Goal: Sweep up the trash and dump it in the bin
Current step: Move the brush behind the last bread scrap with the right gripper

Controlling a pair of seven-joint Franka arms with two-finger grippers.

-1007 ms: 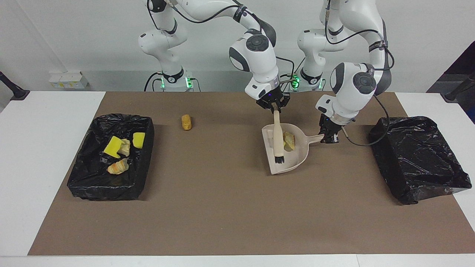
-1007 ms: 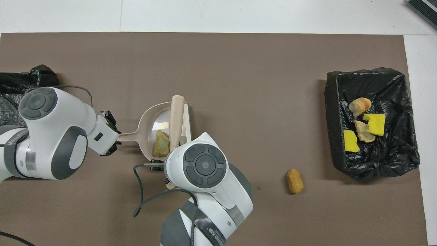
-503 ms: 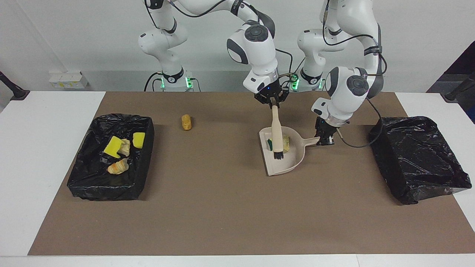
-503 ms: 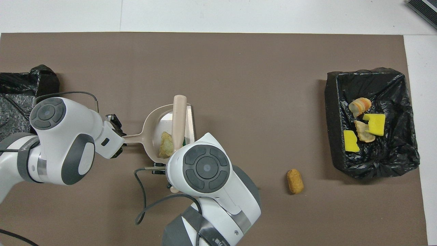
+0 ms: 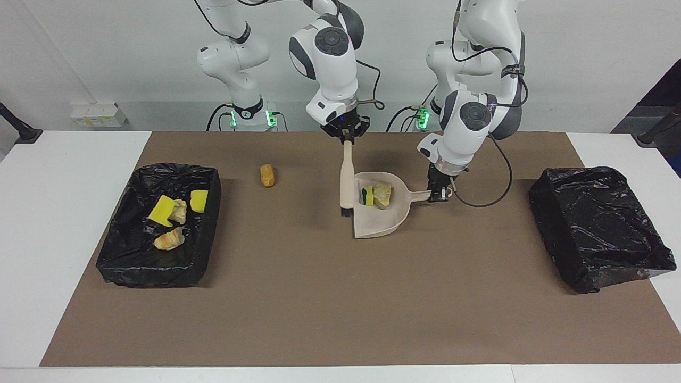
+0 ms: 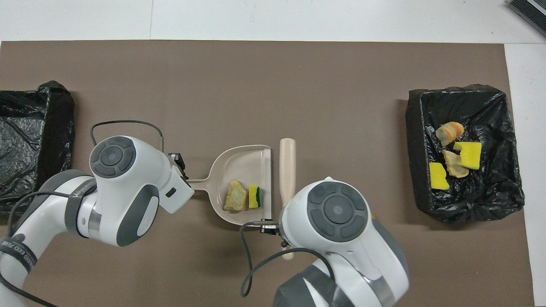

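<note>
A beige dustpan (image 5: 379,218) sits near the middle of the mat, and my left gripper (image 5: 439,194) is shut on its handle. In the pan lie two pieces of trash: a pale beige lump (image 5: 382,194) and a yellow sponge wedge (image 5: 367,195). My right gripper (image 5: 346,139) is shut on the top of a beige brush (image 5: 347,178), which hangs bristles down just outside the pan's open mouth. An orange-brown piece (image 5: 267,175) lies on the mat between the brush and the bin (image 5: 212,213). In the overhead view I see the pan (image 6: 243,160), the lump (image 6: 235,200) and the sponge (image 6: 254,196).
The black-lined bin at the right arm's end holds several scraps, among them yellow sponges (image 5: 161,210). A second black-lined bin (image 5: 601,226) stands at the left arm's end. A brown mat (image 5: 319,308) covers the table.
Both arms have carried dustpan and brush toward the right arm's end of the table. The brush has come out of the pan to beside its mouth, uncovering the yellow sponge.
</note>
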